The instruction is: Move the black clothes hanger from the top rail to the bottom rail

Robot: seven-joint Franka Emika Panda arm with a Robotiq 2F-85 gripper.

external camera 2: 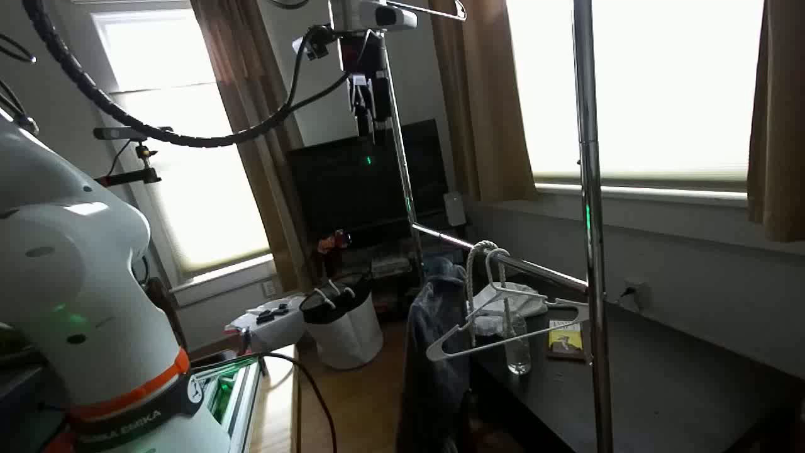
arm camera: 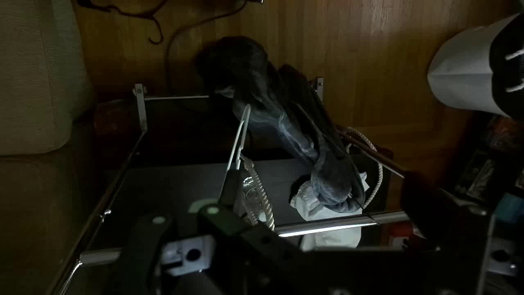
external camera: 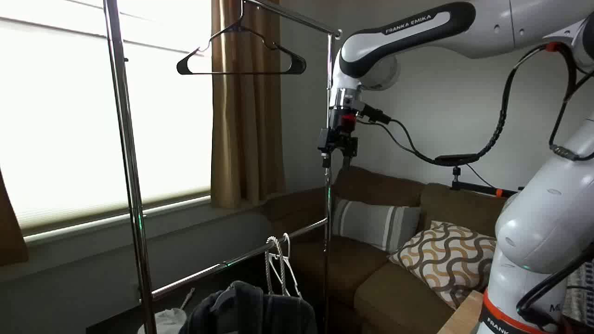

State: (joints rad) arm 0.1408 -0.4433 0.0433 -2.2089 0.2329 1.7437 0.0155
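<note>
The black clothes hanger (external camera: 241,73) hangs level from the chrome top rail (external camera: 297,17) in an exterior view. A hanger end at the upper edge of an exterior view (external camera 2: 462,11) looks like part of it. The chrome bottom rail (external camera: 241,257) shows in both exterior views (external camera 2: 547,272) and in the wrist view (arm camera: 339,224). My gripper (external camera: 337,163) points down beside a rack upright, lower than the hanger and to its right. In the wrist view the fingers (arm camera: 323,186) stand wide apart with nothing between them. The gripper also shows in an exterior view (external camera 2: 371,129).
White hangers (external camera 2: 503,345), a twisted rope (external camera 2: 470,277) and a dark garment (external camera 2: 434,358) hang at the bottom rail. Rack uprights (external camera: 127,139) flank it. A dark table (external camera 2: 660,390) stands behind. A sofa (external camera: 385,287) is near. Another dark hanger (arm camera: 139,15) shows over the floor.
</note>
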